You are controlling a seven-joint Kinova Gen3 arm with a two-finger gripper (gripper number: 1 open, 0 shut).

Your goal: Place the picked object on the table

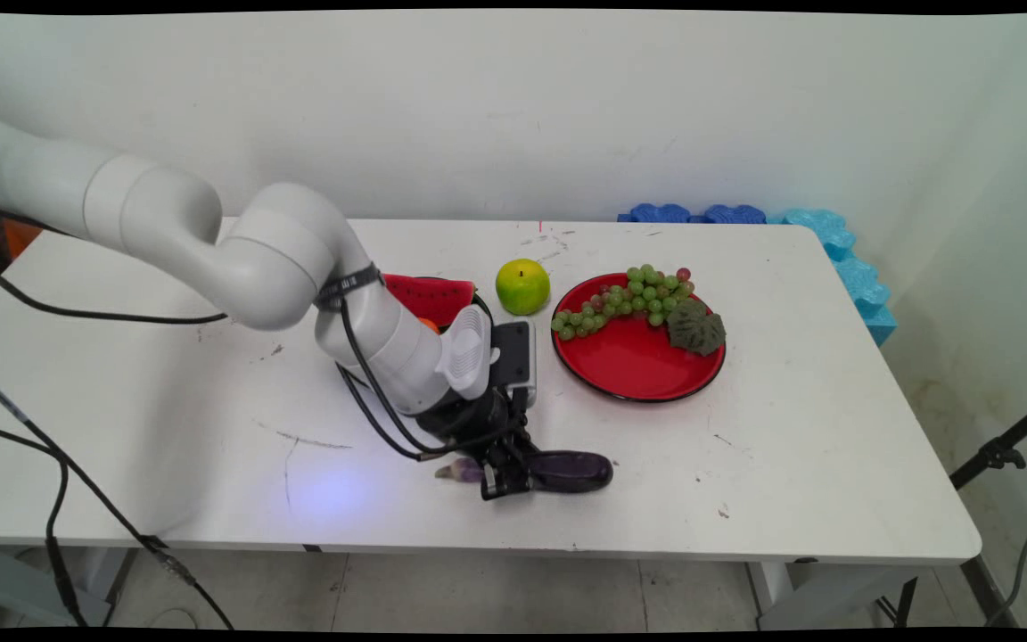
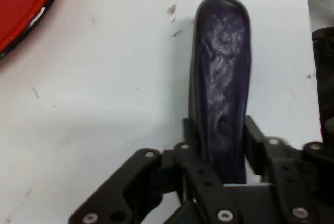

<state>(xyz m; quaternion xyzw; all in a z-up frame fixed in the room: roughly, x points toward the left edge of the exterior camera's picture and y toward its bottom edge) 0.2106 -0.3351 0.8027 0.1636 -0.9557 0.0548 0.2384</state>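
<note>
Eggplant [image 2: 221, 78] flat on table [image 1: 745, 464], clamped between jaws near stem.

A white table [image 1: 790, 464], scuffed and marked in places, stands against a pale wall [image 1: 567, 107]. Right of centre lies a red plate [image 1: 629, 370] with a black rim. A bunch of green grapes [image 1: 634, 301], a few of them reddish, lies across the plate's far side, and a dark green leaf [image 1: 696, 327] lies at the bunch's right end. Just left of the plate, apart from it, stands a green apple [image 1: 522, 286]. Further left is a watermelon slice [image 1: 429, 296], partly hidden, with a small orange thing [image 1: 429, 325] just near of it, perhaps another fruit. Blue foam pieces [image 1: 692, 214] line the table's far right corner, and lighter blue ones [image 1: 852, 267] its right edge. A black stand [image 1: 999, 453] leans at the right.
</note>
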